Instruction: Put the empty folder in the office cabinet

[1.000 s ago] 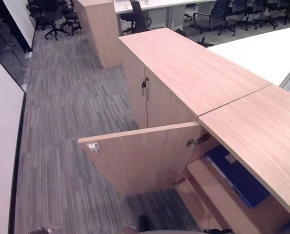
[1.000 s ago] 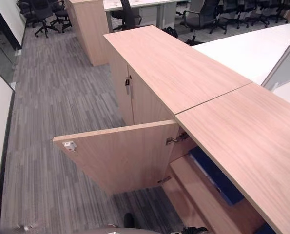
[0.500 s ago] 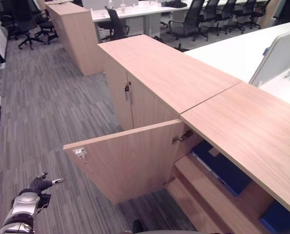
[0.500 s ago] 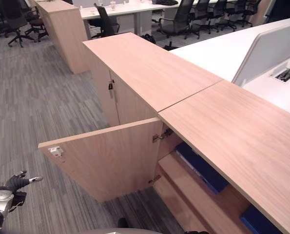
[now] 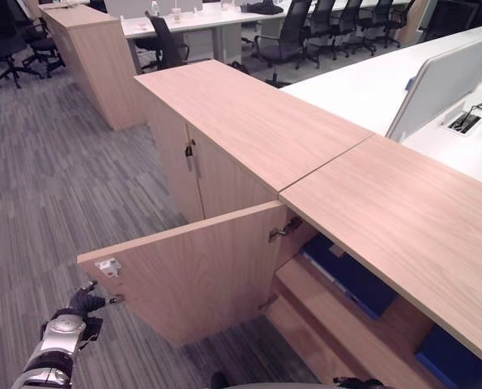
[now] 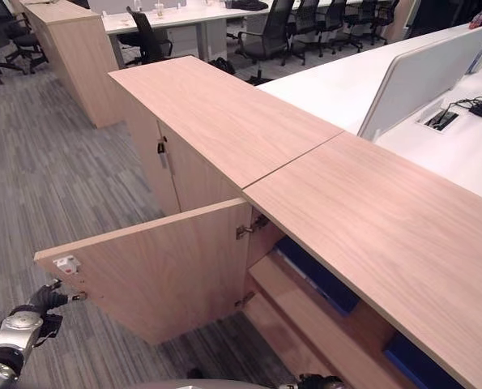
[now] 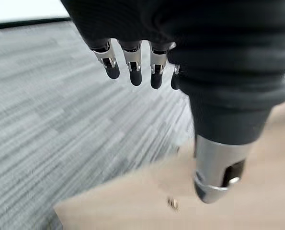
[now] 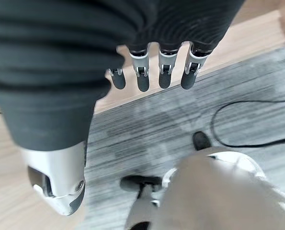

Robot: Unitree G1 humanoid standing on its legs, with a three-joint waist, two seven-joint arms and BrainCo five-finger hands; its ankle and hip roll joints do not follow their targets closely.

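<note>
The left hand [image 5: 77,306], fingers straight and apart, holding nothing, has risen to the outer edge of the open door [image 5: 200,271], at 8 o'clock in the head views; half a second ago it sat lower and clear of it. The right hand [image 8: 152,72] hangs with fingers relaxed, empty. Blue folders [image 5: 350,275] lie inside the cabinet [image 5: 386,219] at 4 o'clock. Judgement: placing appears complete; closing the door remains.
</note>
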